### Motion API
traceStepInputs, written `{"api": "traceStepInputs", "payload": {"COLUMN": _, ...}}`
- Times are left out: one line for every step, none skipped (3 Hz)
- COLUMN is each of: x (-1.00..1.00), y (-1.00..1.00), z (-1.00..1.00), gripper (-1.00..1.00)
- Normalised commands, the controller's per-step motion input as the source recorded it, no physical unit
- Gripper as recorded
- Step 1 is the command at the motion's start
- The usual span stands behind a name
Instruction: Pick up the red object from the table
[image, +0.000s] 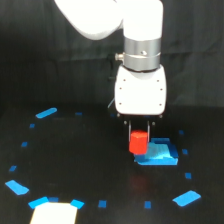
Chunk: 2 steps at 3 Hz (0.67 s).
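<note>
We have one exterior view only, set fairly near and slightly above, facing the white arm (135, 60) head-on across the wide flat black worktop (75, 160) toward a dark backdrop.

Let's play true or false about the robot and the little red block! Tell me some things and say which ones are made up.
1. The red block sits between the fingers of the robot's hand. True.
2. The red block lies far over on the exterior view's left. False: it is right of the middle, under the white arm.
3. A blue tray is right beside the red block. True.
4. The table is white. False: it is black, with small blue marks.
5. The hand holds the blue tray. False: it holds the red block.
</note>
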Motion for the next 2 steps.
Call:
{"api": "traceStepInputs", "payload": {"x": 0.28, "y": 0.02, "z": 1.0, "gripper": -1.0}}
{"api": "traceStepInputs", "payload": {"x": 0.37, "y": -0.04, "z": 0.96, "gripper": -1.0}}
